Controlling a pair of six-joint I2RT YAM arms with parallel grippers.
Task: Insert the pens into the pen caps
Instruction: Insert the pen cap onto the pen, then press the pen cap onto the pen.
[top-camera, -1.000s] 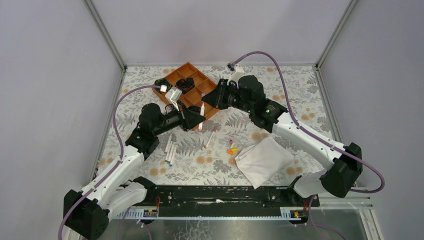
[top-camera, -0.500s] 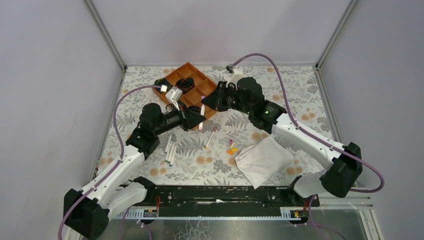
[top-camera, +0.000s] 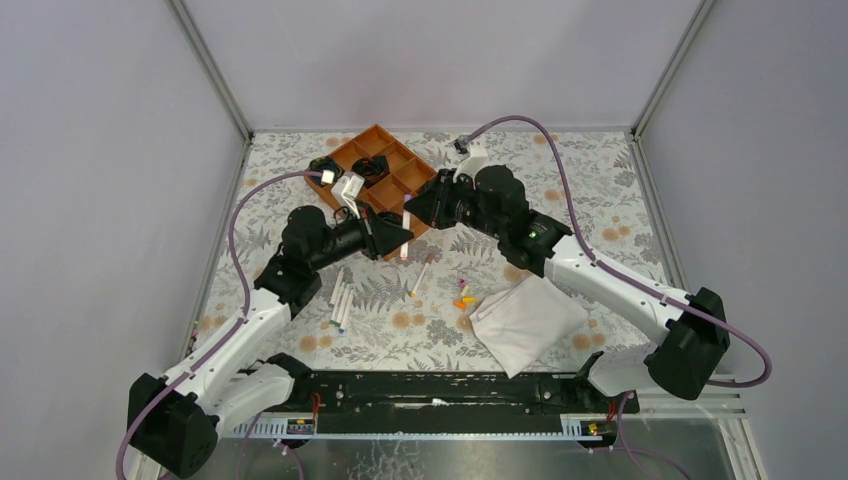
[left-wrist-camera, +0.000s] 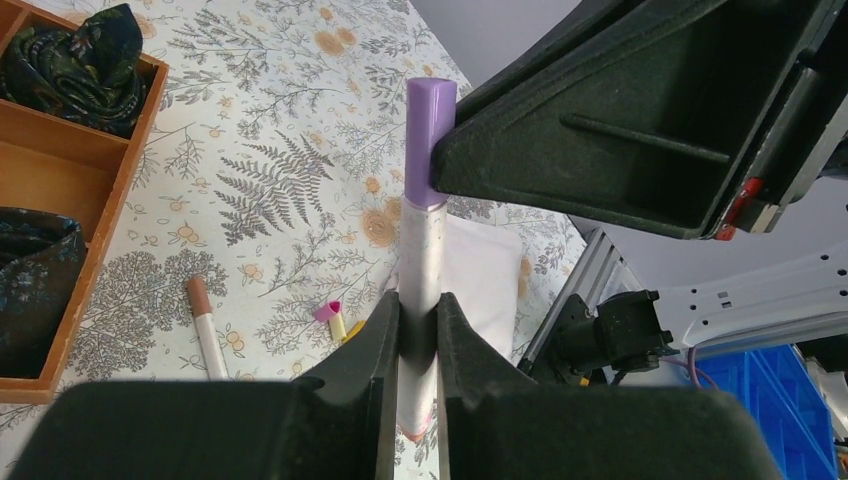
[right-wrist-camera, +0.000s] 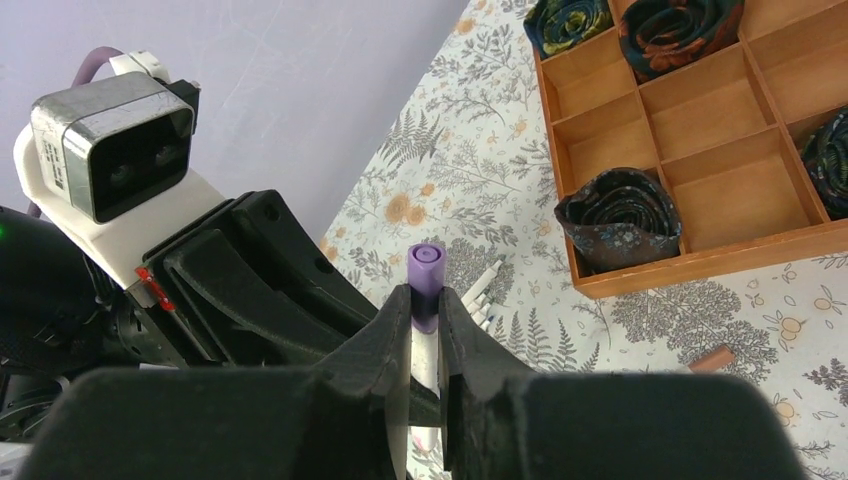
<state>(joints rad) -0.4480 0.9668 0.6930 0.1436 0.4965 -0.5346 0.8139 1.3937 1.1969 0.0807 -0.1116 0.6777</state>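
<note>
My left gripper (left-wrist-camera: 418, 330) is shut on the white barrel of a pen (left-wrist-camera: 421, 260), holding it upright above the table. A purple cap (left-wrist-camera: 430, 130) sits on the pen's top end. My right gripper (right-wrist-camera: 425, 320) is shut on that purple cap (right-wrist-camera: 426, 280), its fingers a little above the left gripper's. In the top view both grippers, left (top-camera: 397, 236) and right (top-camera: 413, 214), are at the pen (top-camera: 404, 247) in front of the tray. Several more pens (top-camera: 340, 296) lie left of centre, and one brown-capped pen (top-camera: 422, 274) lies in the middle. Loose caps (top-camera: 463, 295) lie beside the cloth.
An orange wooden tray (top-camera: 432, 220) with compartments holding dark rolled fabrics stands at the back centre. A folded white cloth (top-camera: 527, 318) lies at the front right. The black rail (top-camera: 440, 390) runs along the near edge.
The right gripper has come slightly towards the left gripper, and the left has hardly moved. The two still hold the pen and cap.
</note>
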